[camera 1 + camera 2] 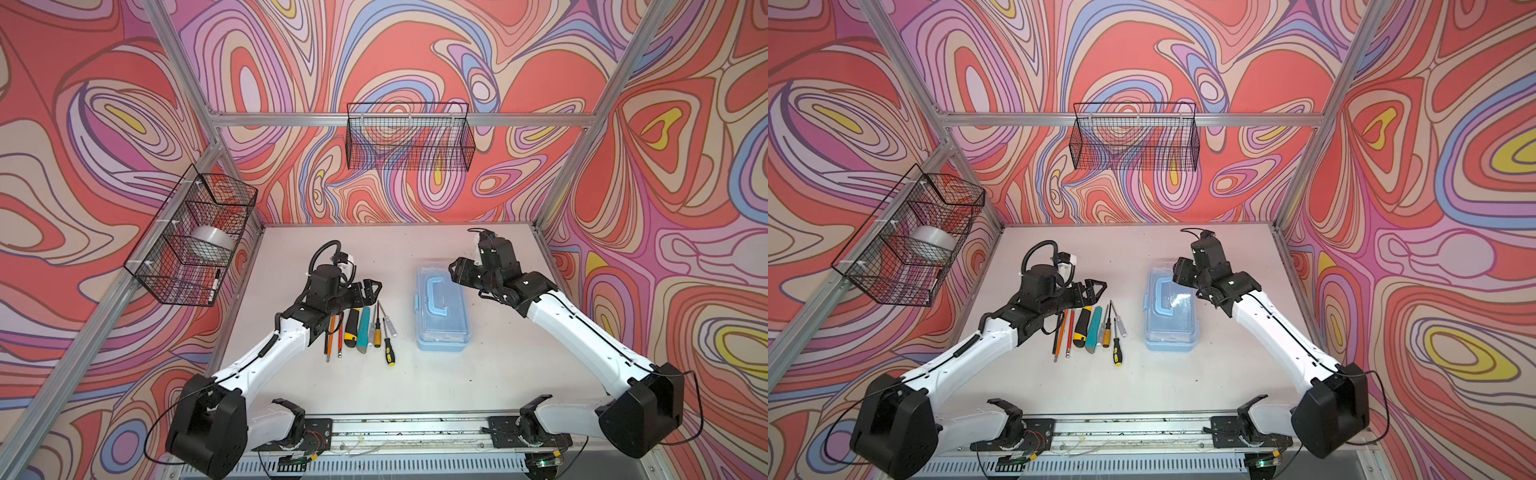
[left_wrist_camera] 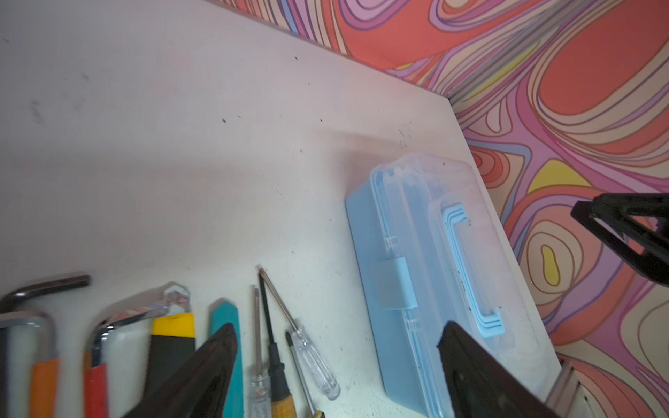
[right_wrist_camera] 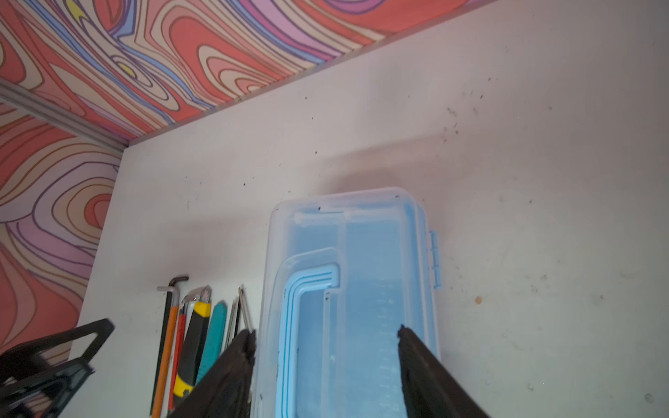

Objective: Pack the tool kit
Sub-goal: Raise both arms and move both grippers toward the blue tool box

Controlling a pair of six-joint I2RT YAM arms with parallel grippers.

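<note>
blue box (image 1: 443,320): lid seemingly shut, flat | tools (image 1: 364,328): rowed beside it

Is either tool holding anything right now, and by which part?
Nothing is held. The left tool is open above the screwdrivers; the right tool is open over the blue box.

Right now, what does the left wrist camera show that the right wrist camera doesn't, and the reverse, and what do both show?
Only the left wrist view shows the box's front latch and the screwdriver handles, one clear and one black-and-amber. Only the right wrist view shows the hinge on the box's other long side. Both show the light-blue box with its lid closed and its handle lying flat. Both also show the hex keys, the yellow-and-black knife and the teal knife beside it on the table.
</note>
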